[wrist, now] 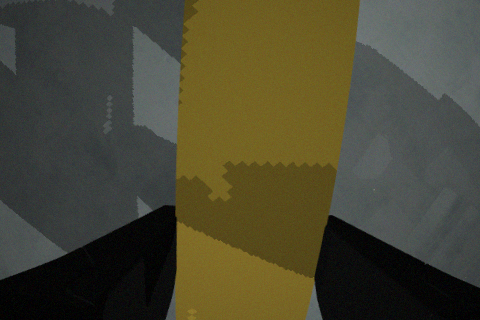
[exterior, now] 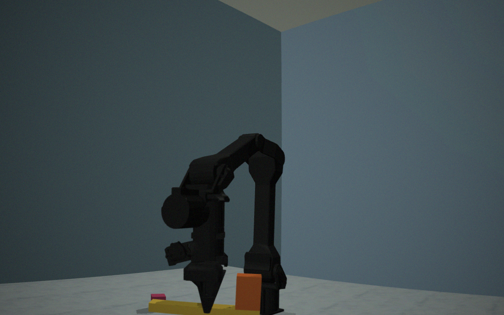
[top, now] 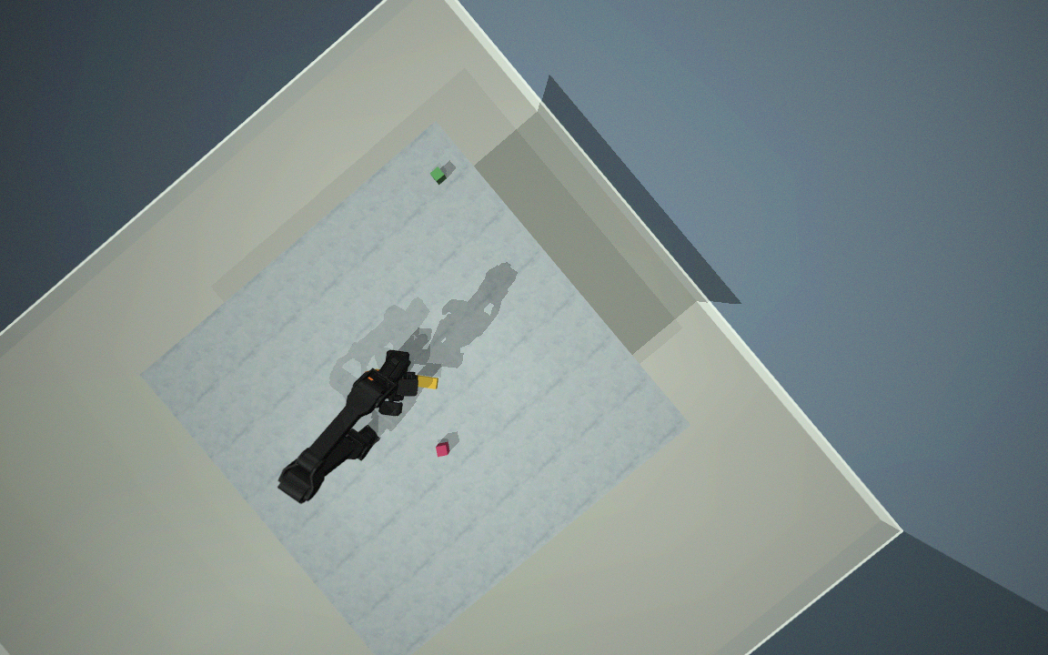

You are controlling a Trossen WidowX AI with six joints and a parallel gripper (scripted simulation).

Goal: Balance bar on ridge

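Observation:
The yellow bar (top: 428, 382) (exterior: 167, 306) (wrist: 270, 85) carries an upright orange block (exterior: 248, 292) on its right end in the exterior view. My gripper (exterior: 207, 311) (wrist: 247, 229) points down and is shut on the bar, one finger on each long side, between the orange block and the far end. The bar looks near level and low over the table; the lower frame edge cuts off the view beneath it, so I cannot tell whether it touches anything. In the top view the arm covers much of the bar. I cannot make out the ridge in any view.
A crimson cube (top: 442, 449) (exterior: 158, 296) stands on the pale table top (top: 511, 488), beyond the bar's left end in the exterior view. A green cube (top: 438, 174) stands near the table's top corner in the top view. The arm's base is just right of the orange block in the exterior view.

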